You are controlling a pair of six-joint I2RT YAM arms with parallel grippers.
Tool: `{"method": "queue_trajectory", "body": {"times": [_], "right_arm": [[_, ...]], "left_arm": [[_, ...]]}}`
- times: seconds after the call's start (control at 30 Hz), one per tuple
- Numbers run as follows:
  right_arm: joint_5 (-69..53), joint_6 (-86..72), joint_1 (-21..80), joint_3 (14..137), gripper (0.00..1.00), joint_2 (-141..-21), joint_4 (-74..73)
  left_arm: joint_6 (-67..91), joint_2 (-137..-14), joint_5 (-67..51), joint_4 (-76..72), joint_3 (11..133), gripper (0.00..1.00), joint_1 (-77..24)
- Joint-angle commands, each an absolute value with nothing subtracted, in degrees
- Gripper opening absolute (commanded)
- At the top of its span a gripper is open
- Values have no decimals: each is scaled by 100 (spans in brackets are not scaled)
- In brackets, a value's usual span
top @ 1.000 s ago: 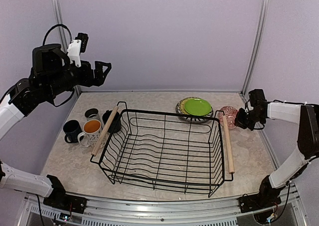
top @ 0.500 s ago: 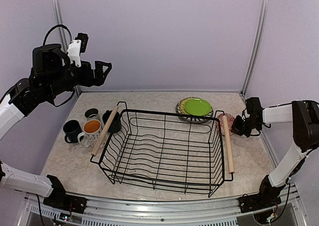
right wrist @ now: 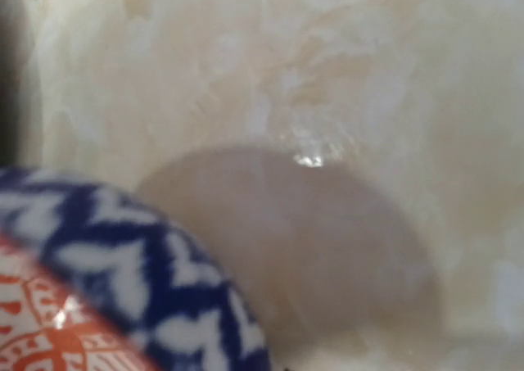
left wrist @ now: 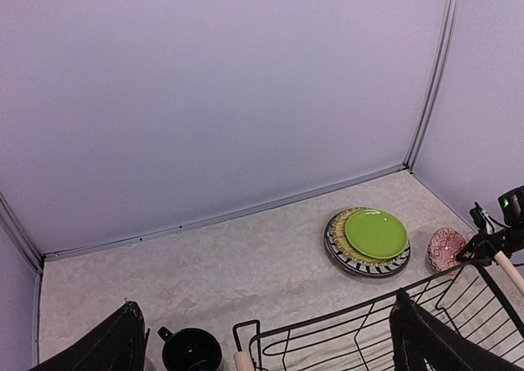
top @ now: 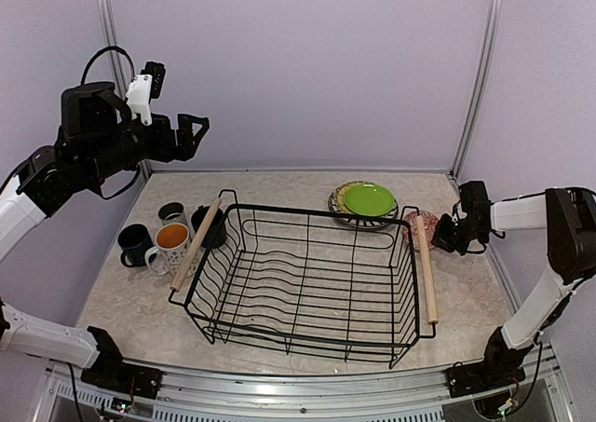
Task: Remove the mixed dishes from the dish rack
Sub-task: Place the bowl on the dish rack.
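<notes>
The dish rack [top: 317,213] looks empty, so the job seems nearly done: plates [top: 365,201] behind it, mugs [top: 158,238] on its left, the bowl [top: 428,212] on its right by the right gripper [top: 449,231], whose jaws I cannot see, while the left gripper [top: 193,129] hangs wide open.

In the right part of the top view, the right arm [top: 521,210] is now sitting lower than a second ago, its forearm reaching in closer to the counter [top: 475,287] and its dark elbow showing larger at the far right edge. The right gripper [top: 445,234] is resting lower and slightly further left, just beside the far end of the right wooden handle [top: 426,268] of the dish rack [top: 317,213]. The patterned bowl [top: 426,221] at its tip is sitting lower too, showing less of its red inside and lying partly behind that handle end.
</notes>
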State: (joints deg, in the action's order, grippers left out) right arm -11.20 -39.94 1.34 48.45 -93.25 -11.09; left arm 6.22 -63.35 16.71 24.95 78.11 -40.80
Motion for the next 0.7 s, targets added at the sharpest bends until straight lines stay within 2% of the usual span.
{"method": "queue_trajectory", "body": {"times": [0.0, 0.17, 0.27, 0.47, 0.57, 0.67], "right_arm": [[-1125, -3930, 145, 4761, 13, -9447, -905], [-1132, -3862, 172, 4771, 21, -9504, -868], [-986, -3762, 226, 4796, 30, -9357, -954], [-625, -3358, 247, 4919, 56, -8857, -1377], [-394, -3110, 248, 4907, 74, -8458, -1632], [-167, -2817, 256, 4811, 88, -7872, -1853]], "left_arm": [[699, -6330, 1583, 2558, 7830, 99, -4043], [697, -6287, 1586, 2558, 7830, 99, -4050], [697, -6280, 1586, 2549, 7816, 99, -4045], [681, -6294, 1643, 2517, 7786, 99, -4051], [602, -6293, 1779, 2454, 7727, 99, -4052], [543, -6280, 1902, 2407, 7696, 99, -4052]]}}
